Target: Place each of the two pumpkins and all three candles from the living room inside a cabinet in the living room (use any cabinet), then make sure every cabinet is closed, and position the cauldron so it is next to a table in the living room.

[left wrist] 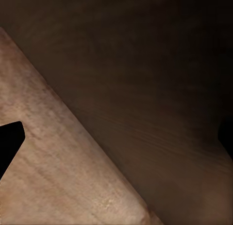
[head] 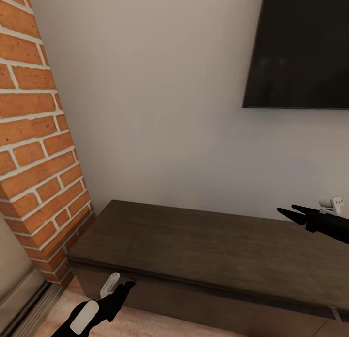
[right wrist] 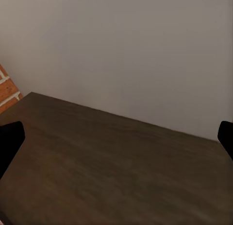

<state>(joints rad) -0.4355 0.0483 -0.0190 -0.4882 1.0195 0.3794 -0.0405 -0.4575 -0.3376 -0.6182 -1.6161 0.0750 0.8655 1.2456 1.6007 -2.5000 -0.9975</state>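
Dark cabinet (head: 203,240) (fronts flush), bare top

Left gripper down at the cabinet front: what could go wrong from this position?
The left gripper sits low, right against the dark cabinet front just under the top's overhang, so a lift could catch that edge. The front shows no handle, so a pull may slip. The right gripper hovers open over the top, near the wall-mounted TV; a big raise might approach it.
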